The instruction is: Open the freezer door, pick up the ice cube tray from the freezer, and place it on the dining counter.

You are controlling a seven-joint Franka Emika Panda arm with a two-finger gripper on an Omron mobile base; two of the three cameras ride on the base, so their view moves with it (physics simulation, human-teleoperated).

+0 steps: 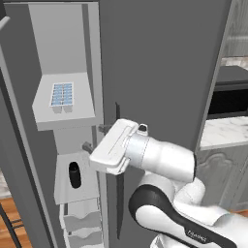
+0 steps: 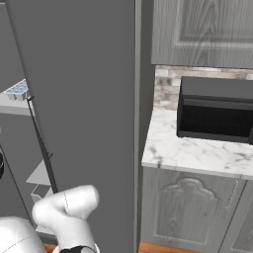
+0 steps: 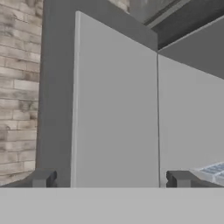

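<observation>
The freezer door (image 1: 13, 160) stands swung open at the far left. Inside the freezer (image 1: 58, 43), the white ice cube tray (image 1: 62, 94) with pale blue cells lies flat on a pale grey shelf. My gripper (image 1: 95, 137) is open and empty at the freezer's right edge, below and to the right of the tray. In the hand view the gripper (image 3: 111, 179) faces the pale inner walls, with a corner of the ice cube tray (image 3: 214, 169) at lower right. From the right base the ice cube tray (image 2: 17, 90) peeks past the panel's edge. The dining counter is out of view.
The twin dark panel (image 1: 160, 72) with its bar handle (image 1: 118, 193) stays shut right of my hand. A dark bottle-like object (image 1: 74, 174) stands on a lower shelf above white drawers (image 1: 80, 220). A black appliance (image 2: 215, 111) sits on the marble wall counter (image 2: 192, 155).
</observation>
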